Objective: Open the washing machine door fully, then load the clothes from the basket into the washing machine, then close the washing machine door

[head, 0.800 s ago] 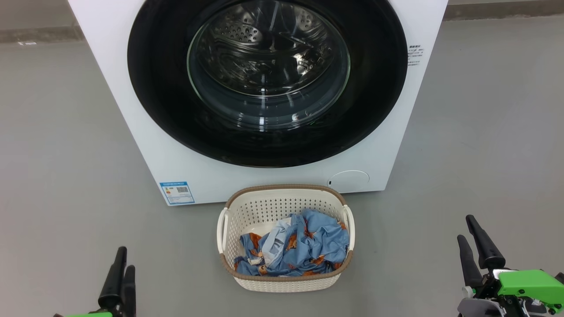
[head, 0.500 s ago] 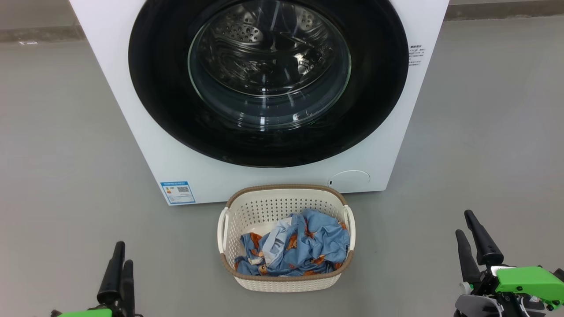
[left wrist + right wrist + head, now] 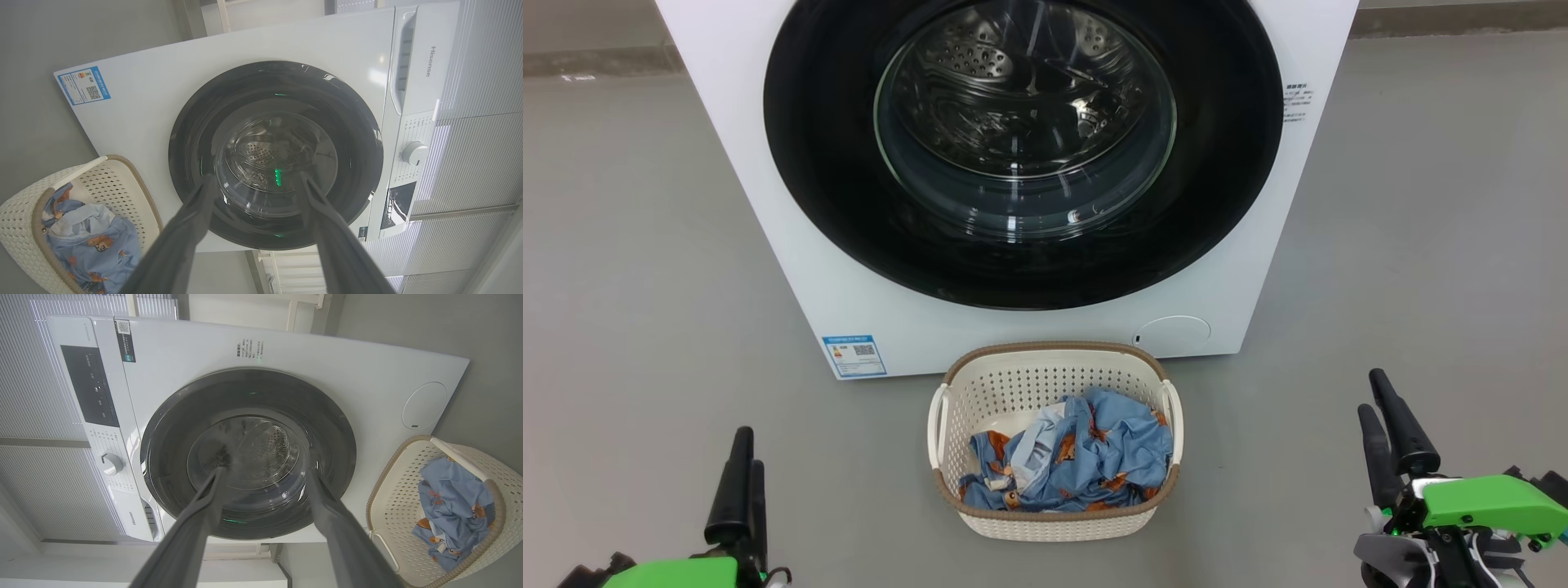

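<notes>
The white washing machine point(image 3: 792, 269) point(image 3: 151, 102) point(image 3: 327, 359) stands ahead, its round black washing machine door point(image 3: 833, 204) point(image 3: 359, 155) point(image 3: 171, 457) flat against the front. The cream basket point(image 3: 1045, 380) point(image 3: 122, 183) point(image 3: 392, 490) sits on the floor before it and holds the blue bear-print clothes point(image 3: 1086, 457) point(image 3: 98, 245) point(image 3: 457, 506). My left gripper point(image 3: 745, 478) point(image 3: 255, 179) hovers open at the lower left, well short of the machine. My right gripper point(image 3: 1384, 425) point(image 3: 265, 471) stands open at the lower right, with nothing between its fingers.
Grey floor point(image 3: 629, 327) spreads wide on both sides of the machine and the basket. A blue energy sticker point(image 3: 854, 355) marks the machine's lower left and a round white flap point(image 3: 1174, 334) its lower right. The control panel with a dial point(image 3: 413, 153) sits on top.
My right gripper has risen in the head view, toward the machine. The left gripper has risen about as much. The door, basket and clothes have not moved.
</notes>
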### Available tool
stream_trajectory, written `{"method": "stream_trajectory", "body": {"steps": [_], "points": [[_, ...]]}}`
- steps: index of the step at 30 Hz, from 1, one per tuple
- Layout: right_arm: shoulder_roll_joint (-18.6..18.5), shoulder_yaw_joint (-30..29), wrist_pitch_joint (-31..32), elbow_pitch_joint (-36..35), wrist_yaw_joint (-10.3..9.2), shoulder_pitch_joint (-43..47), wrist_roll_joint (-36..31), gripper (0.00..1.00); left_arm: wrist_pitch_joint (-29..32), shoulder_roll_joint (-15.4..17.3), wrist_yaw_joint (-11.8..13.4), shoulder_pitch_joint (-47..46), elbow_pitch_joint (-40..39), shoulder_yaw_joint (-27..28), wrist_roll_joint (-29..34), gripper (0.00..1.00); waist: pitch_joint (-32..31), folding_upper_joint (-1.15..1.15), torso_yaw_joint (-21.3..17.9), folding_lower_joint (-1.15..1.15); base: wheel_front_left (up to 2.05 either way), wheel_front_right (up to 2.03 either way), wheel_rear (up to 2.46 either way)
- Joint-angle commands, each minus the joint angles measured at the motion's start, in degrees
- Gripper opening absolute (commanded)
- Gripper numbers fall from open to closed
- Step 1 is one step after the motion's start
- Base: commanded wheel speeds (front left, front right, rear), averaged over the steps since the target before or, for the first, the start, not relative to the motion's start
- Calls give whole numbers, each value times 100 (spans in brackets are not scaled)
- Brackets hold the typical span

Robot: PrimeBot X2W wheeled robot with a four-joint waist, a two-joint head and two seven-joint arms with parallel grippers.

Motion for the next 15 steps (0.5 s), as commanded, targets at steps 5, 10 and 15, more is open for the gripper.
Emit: {"method": "stream_trajectory", "body": {"steps": [5,10,15], "points": [[-167,268,-171,-224,11,-392,-344,100,-180,224,-17,-286,-271,-105,300,100,0,0,10,0,0,0,0],[-244,415,-265,-261,11,-458,-619,100,-311,343,-19,-322,-284,-232,625,100,-1,0,21,0,0,0,0],[-290,514,-351,-303,12,-511,-1023,100,-414,424,-20,-362,-247,-332,999,100,-4,0,27,0,0,0,0]]}}
